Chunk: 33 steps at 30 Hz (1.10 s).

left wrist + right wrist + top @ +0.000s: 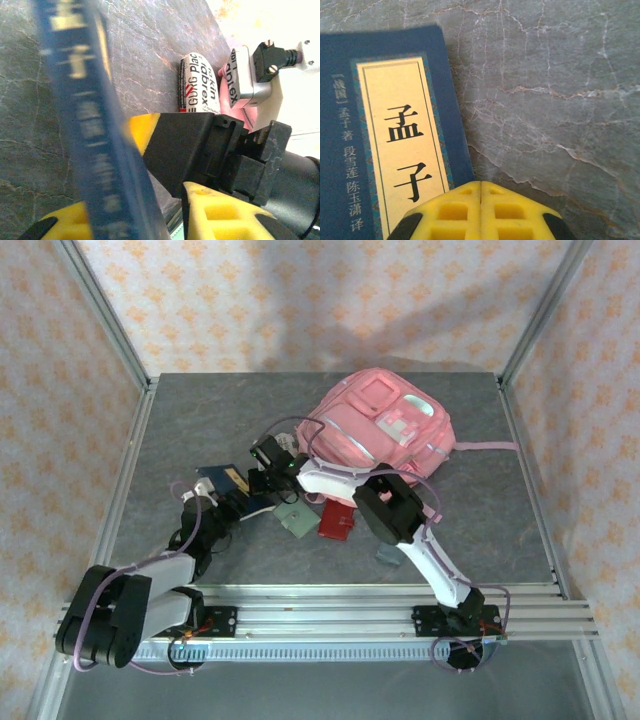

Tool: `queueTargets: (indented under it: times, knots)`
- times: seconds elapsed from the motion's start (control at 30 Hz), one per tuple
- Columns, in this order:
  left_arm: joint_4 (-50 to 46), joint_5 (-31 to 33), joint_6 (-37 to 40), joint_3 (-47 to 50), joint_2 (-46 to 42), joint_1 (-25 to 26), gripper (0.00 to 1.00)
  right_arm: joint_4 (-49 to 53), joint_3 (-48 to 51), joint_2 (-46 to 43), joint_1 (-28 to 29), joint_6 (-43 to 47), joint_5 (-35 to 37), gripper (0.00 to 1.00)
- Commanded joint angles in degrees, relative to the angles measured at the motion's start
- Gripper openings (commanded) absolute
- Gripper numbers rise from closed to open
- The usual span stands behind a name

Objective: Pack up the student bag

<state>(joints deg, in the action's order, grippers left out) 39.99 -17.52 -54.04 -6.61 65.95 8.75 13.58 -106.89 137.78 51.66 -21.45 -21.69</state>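
Pink fabric bag (385,425), probably soft, floppy and light, lies far right on the tabletop (200,430), best held by a strap or zip edge; left hand (140,220) pinches a book (85,125), right hand (480,210) pressed together.

Grey marbled table (200,420), patterned walls (300,300)

L wrist: blue book (95,135) sits too close to the lens, so it's blurred, lettering unreadable, cut off top & btm. White labelled cylinder (199,82) is partly hidden behind a black part (190,145). Top view: dark red item (337,524) & grey-green item (296,516) too small to ID.
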Motion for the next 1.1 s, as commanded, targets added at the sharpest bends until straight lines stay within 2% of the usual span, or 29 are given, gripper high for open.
queueTargets:
  times: [0.0,0.07,0.1,0.27,0.33,0.43,0.5,0.63,0.77,1.07]
  knots:
    - [3.17,-0.41,0.36,-2.29,0.46,0.34,0.12,7.5,2.64,0.58,1.79,-0.27,-2.7,0.01]
    - [0.91,-0.63,0.84,-2.53,-0.84,0.39,0.01,7.83,2.52,-0.16,1.74,0.04,-1.53,0.05]
    - [-1.0,-0.31,0.95,-2.68,-2.09,0.39,0.0,8.24,2.31,-0.75,1.69,0.17,-1.03,0.08]
    - [-12.96,0.25,3.9,-5.35,-11.7,0.38,0.0,6.0,5.89,-8.63,-1.45,-0.45,-0.66,0.27]
    - [-16.91,-0.34,5.0,-6.91,-15.5,0.37,0.0,4.35,8.18,-13.17,-3.26,-0.86,-1.25,0.31]
    - [-20.11,-3.41,7.08,-9.29,-19.34,0.47,0.0,1.3,13.09,-21.27,-5.9,-1.05,-0.85,0.4]
    - [-20.24,-6.57,7.63,-10.52,-20.39,0.4,0.0,-1.41,16.96,-26.4,-7.62,-1.18,-3.16,0.46]
    - [-11.17,-16.03,3.98,-10.71,-21.04,0.55,0.0,-7.49,25.5,-35.49,-11.76,-3.25,-10.29,0.49]
    - [-2.36,-21.35,-0.24,-11.19,-20.61,1.06,0.0,-18.98,36.25,-44.02,-15.44,-7.87,-19.56,0.59]
    - [5.41,-27.37,-2.83,-15.05,-17.75,5.15,0.0,-27.24,40.42,-46.28,-16.68,-9.85,-30.8,0.6]
